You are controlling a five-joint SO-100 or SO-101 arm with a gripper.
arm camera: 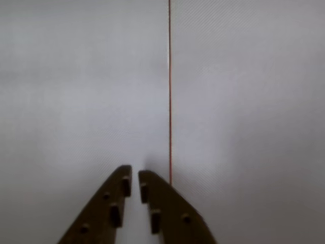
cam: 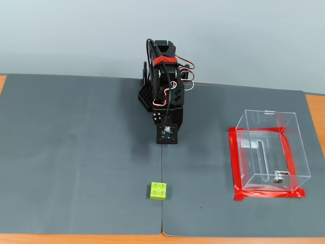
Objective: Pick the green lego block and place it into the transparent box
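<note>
Fixed view: arm (cam: 165, 91) folded up at 12 o'clock on the grey mat (cam: 76, 152), black body with red band near top, wrist camera board facing down toward the mat. End effector (arm camera: 135, 175) seen in wrist view entering from 6 o'clock: two dark fingers (arm camera: 109, 206) converging, tips nearly touching with only a thin sliver of gap, clenched on nothing. Only blurred grey mat ahead of the tips, plus a thin red-tinted seam line (arm camera: 169, 91) running straight up to 12 o'clock from just right of the tips. In the fixed view, end effector itself hidden under the folded arm, so no state readable there. Green lego block (cam: 158, 191) sitting flat on the mat at 6 o'clock from the arm, well apart from it, studs up, just left of the seam between the two mat halves. Not in wrist view. Transparent box (cam: 269, 150) at roughly 4 o'clock from the arm and 2 o'clock from the block, well apart from both, upright, open top, red tape (cam: 236, 162) framing its base on the mat. Small metal piece (cam: 277, 177) inside near the front right corner of the box floor. Orange bench (cam: 315, 109) showing at the mat edges, 3, 6 and 9 o'clock.
</note>
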